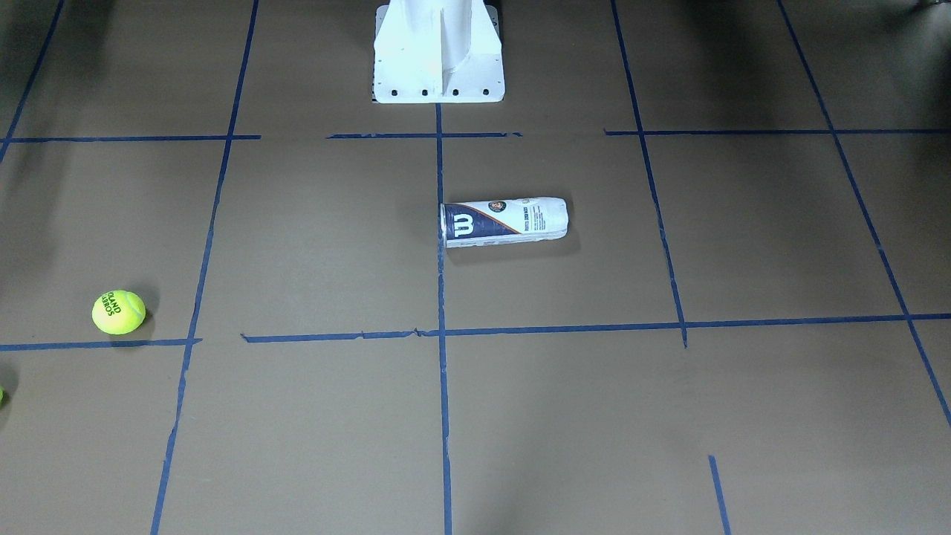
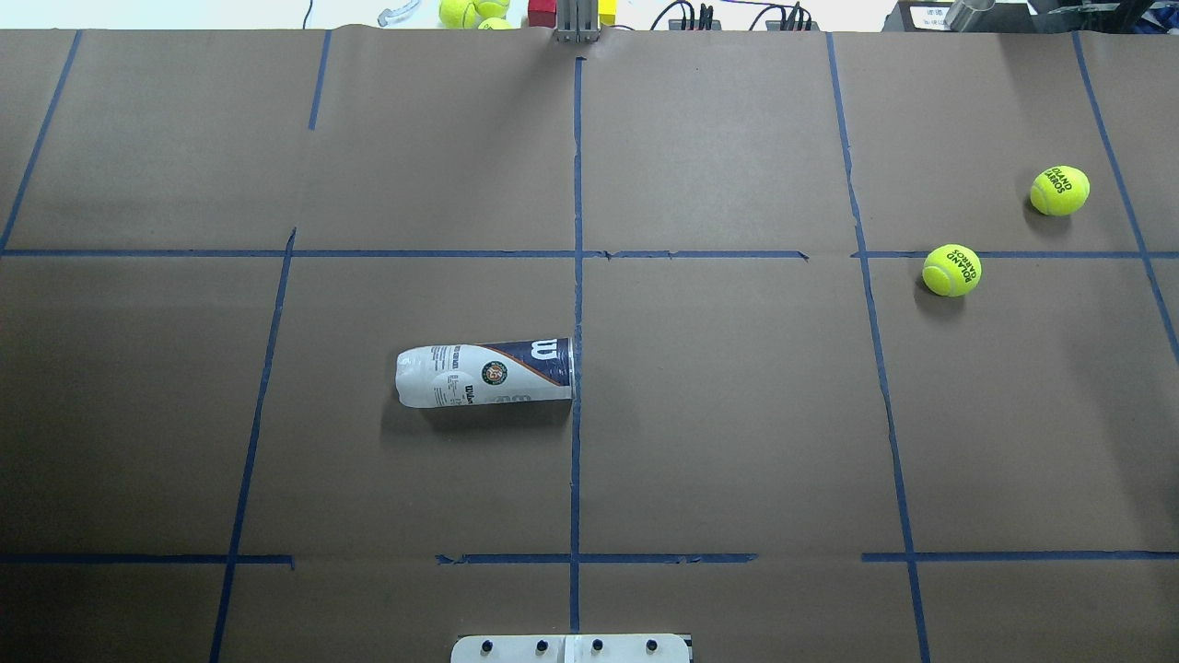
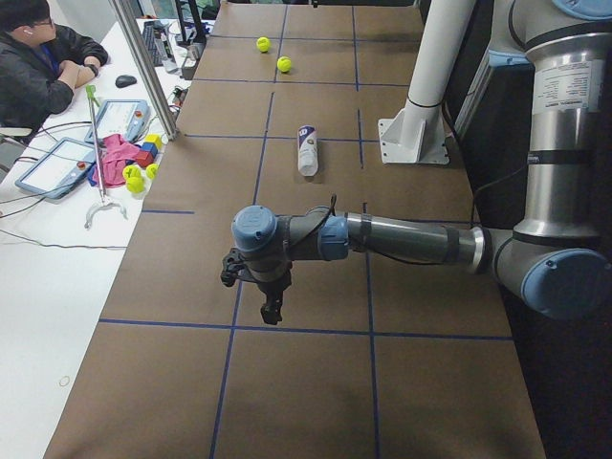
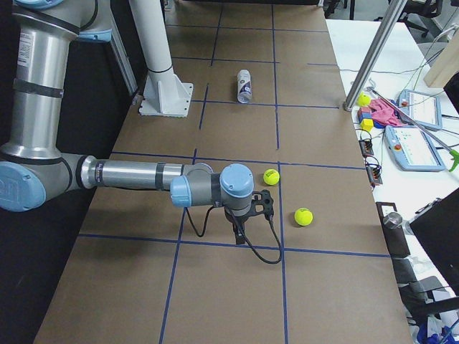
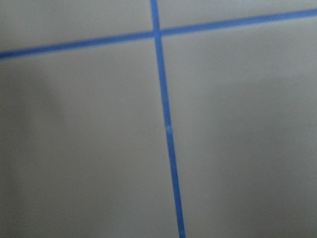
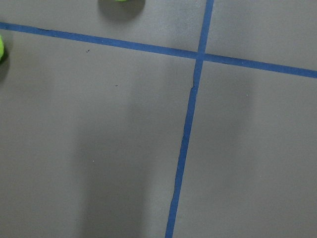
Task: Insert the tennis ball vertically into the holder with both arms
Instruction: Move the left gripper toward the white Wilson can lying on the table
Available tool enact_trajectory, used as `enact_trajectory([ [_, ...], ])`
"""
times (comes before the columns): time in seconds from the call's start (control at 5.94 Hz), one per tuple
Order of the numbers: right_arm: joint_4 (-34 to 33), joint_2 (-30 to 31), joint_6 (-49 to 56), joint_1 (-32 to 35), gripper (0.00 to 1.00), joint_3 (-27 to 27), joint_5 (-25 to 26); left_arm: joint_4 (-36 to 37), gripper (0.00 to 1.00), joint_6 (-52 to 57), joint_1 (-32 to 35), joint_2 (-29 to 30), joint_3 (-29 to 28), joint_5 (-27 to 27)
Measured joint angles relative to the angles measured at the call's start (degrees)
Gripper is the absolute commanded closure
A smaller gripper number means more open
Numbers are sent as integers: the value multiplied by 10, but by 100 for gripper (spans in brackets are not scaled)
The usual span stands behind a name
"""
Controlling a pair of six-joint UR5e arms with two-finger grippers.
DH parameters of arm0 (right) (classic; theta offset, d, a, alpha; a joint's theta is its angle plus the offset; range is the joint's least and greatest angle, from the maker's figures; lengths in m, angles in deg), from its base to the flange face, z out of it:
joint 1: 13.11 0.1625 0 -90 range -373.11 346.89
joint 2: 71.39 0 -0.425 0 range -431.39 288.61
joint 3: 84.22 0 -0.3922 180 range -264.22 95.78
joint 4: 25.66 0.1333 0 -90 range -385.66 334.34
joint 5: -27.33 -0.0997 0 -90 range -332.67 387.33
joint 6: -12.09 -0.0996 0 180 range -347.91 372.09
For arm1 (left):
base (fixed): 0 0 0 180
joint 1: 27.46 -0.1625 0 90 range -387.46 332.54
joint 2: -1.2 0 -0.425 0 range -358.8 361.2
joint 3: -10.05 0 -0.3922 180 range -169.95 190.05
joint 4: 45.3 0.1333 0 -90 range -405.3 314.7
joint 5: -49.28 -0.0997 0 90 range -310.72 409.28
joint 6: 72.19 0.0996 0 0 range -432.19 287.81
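Brown paper-covered table (image 2: 737,442), blue tape grid (image 2: 577,184) across it. The clear plastic tennis-ball tube with the navy-and-white label (image 2: 485,373) lies on its side about mid-table, a little toward the left end. Its rimmed end is at the centre tape line and its rounded end points at the left edge. It is not yet upright, so you have nothing to drop a ball into. Two yellow-green felt tennis balls sit toward the far right corner, the nearer ball (image 2: 951,270) just beside a tape line and the farther ball (image 2: 1059,191) near it. Both are well apart from the tube. The left gripper (image 3: 271,304) hangs fingers-down over the left end of the table. The right gripper (image 4: 239,228) hangs the same way over the right end, near the balls. Both show only in the side views, and both pairs of jaws stand wide open. Judgement on handling: the tube looks empty, so expect it to be light and thin-walled, quick to dent under a hard squeeze, slick on the label and ready to roll. Take it across the mid-body with light pressure, stand it on the closed end and keep one arm steadying it. The balls should be springy and grippy. Take one across its widest part, since a nudge will send it rolling.
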Motion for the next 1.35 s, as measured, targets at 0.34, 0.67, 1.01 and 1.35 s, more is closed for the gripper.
enact_trajectory([
  [0.34, 1, -1, 0, 0, 0, -1, 0, -62, 0, 2, -8, 13, 3, 4],
  [0.67, 9, -2, 0, 0, 0, -2, 0, -137, 0, -9, -17, 19, 19, 8],
  [1.01, 29, 1, 0, 0, 0, -2, -1, -228, 0, -26, -88, 66, 32, 9],
  [1.35, 32, 1, 0, 0, 0, -2, -2, -251, 0, -31, -178, 169, 41, 6],
])
